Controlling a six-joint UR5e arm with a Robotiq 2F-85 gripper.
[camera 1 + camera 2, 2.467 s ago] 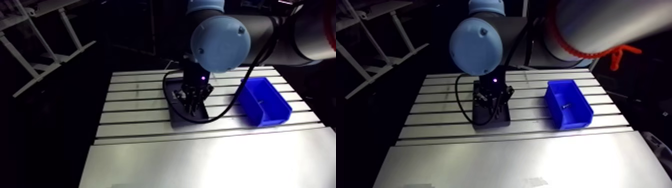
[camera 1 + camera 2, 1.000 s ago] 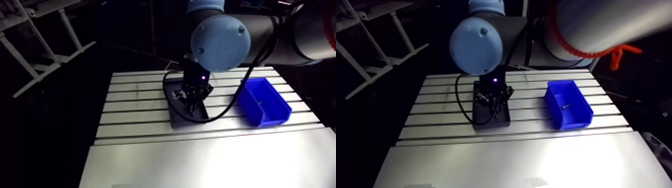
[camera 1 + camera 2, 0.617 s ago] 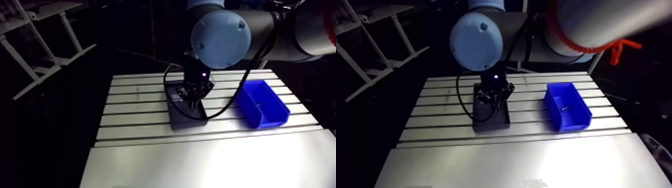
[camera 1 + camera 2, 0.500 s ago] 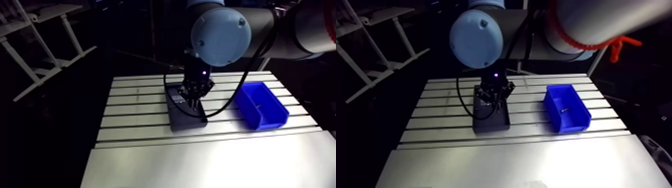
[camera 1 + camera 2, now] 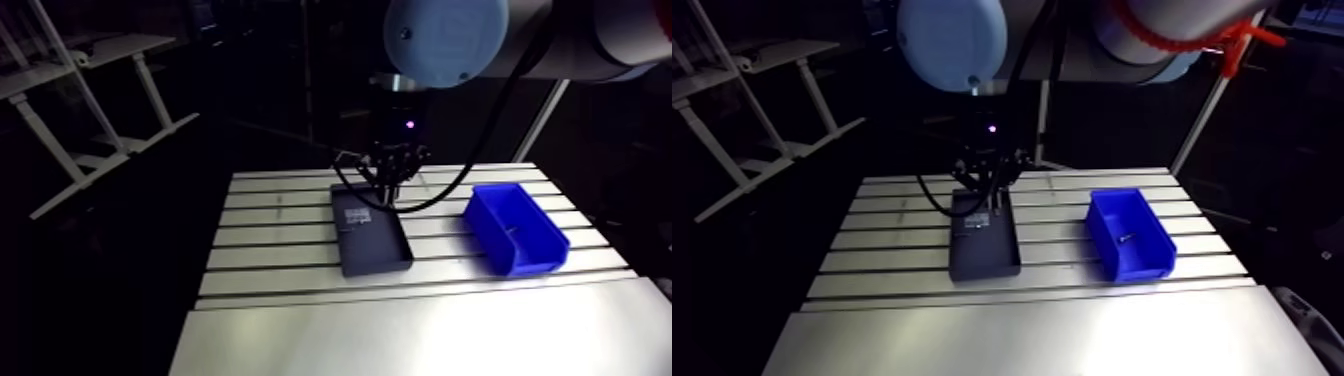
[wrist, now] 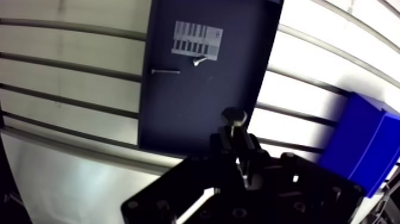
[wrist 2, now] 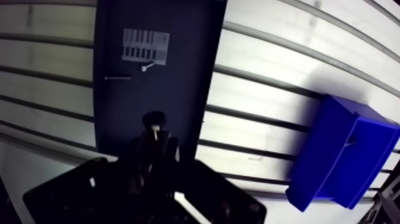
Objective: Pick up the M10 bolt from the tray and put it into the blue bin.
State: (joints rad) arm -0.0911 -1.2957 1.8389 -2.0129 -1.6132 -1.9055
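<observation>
Dark tray (image 6: 190, 101) and blue bin (image 6: 363, 143) sit on the tabletop (image 6: 71, 65). The end effector (image 6: 239, 142) grips the M10 bolt (image 6: 234, 115) above the tray.

A thin pin (image 6: 165, 72) lies near a barcode label (image 6: 197, 39).

I read the surface (image 5: 300, 320) as brushed metal, the tray (image 5: 375, 248) as matt, the blue bin (image 5: 527, 258) as smooth plastic.

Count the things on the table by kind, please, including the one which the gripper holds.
tray: 1
blue bin: 1
bolt in the gripper: 1
small fasteners lying in the tray: 2
small fastener in the blue bin: 1
Total: 6
</observation>
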